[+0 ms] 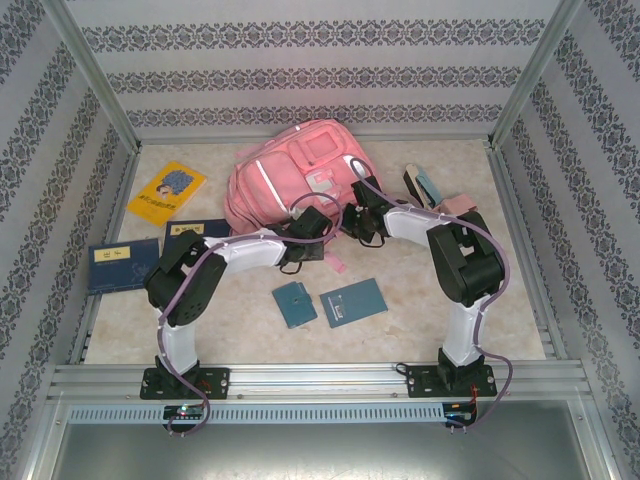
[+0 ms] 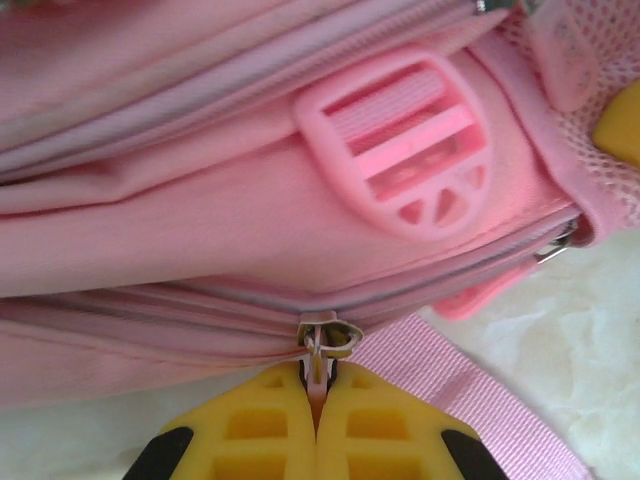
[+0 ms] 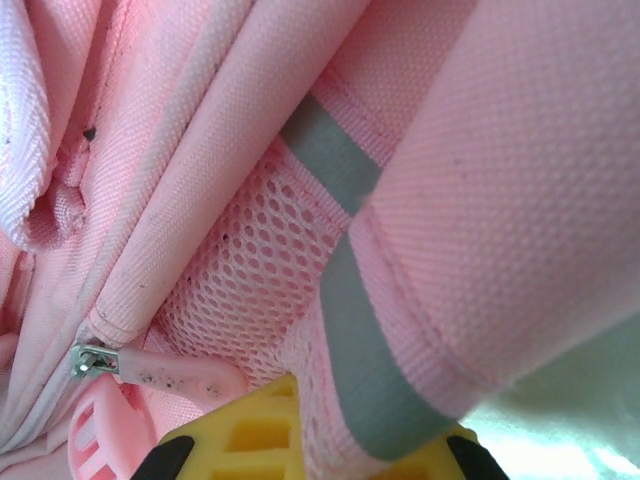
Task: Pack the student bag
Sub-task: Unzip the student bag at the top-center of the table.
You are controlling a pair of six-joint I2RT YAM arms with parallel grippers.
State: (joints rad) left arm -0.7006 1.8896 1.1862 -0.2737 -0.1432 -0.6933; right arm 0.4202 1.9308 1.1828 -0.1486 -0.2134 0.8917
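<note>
Working on the student bag (image 1: 290,175), lying at the back middle of the counter (image 1: 430,320), directly ahead of both arms. Pinching the zipper pull (image 2: 322,345) in the left gripper (image 2: 318,410), clenched shut on the tab at the bag's near edge. Clamping the right gripper (image 3: 345,445) onto a fold of the bag's side fabric, beside the mesh pocket (image 3: 255,260) and the grey stripe (image 3: 340,300). Probably bracing with the right while readying the left to draw the slider, likely calling for a sideways pull along the zip track (image 2: 170,315), lying crosswise just beyond the left gripper. Leaving the blue notebooks (image 1: 352,301) waiting nearer the bases.
</note>
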